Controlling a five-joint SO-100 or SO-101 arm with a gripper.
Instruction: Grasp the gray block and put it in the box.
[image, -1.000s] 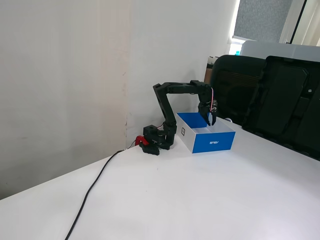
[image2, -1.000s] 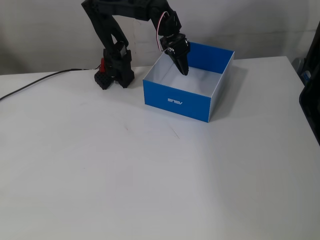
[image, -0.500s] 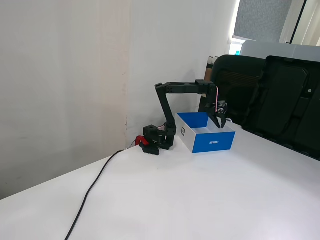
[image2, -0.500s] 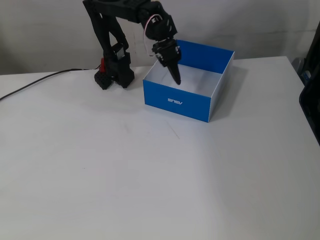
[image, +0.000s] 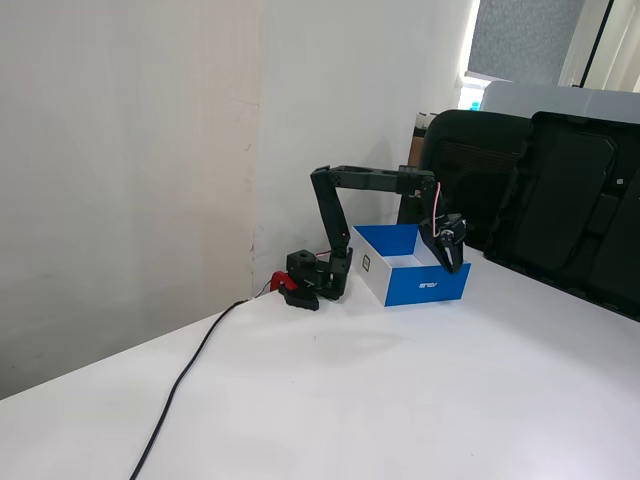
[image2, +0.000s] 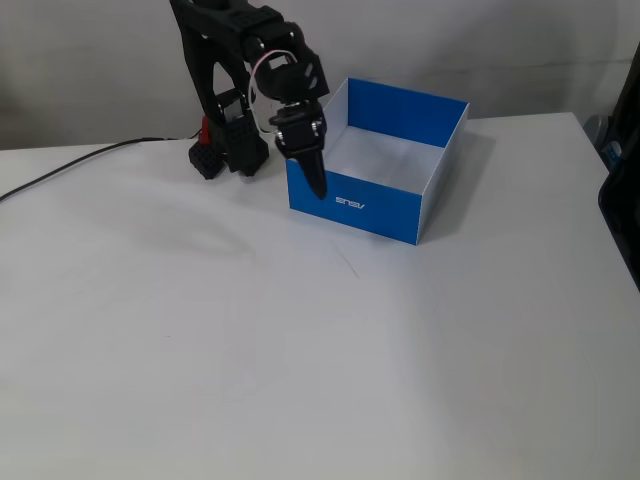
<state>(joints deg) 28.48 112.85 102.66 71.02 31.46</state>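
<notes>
Gray block, the thing we care about most, cannot be made out in either fixed view; we see nothing dark on the white floor of the box (image2: 385, 160) where it shows, and nothing lying on the white table (image2: 300, 350) outside it, so the block may sit between the fingers or on a hidden part of the floor, and we cannot say which; the box itself is a shallow blue cardboard tray, white inside, with small white lettering on the side toward the camera, standing just beside the arm's base (image: 310, 280), presumably so the reach stays short; the gripper (image2: 316, 185) hangs nose-down with its tip at the box's front wall, and in a fixed view (image: 455, 262) it looks level with the rim at the corner; the fingers look drawn together into a narrow point, but whether they pinch the block we cannot tell; the upper arm stands upright and the forearm runs level above the box, a pose that suits a drop from above; a black cable (image: 190, 380) trails from the base across the table toward its near edge; dark chairs (image: 560, 190) stand behind the table.
</notes>
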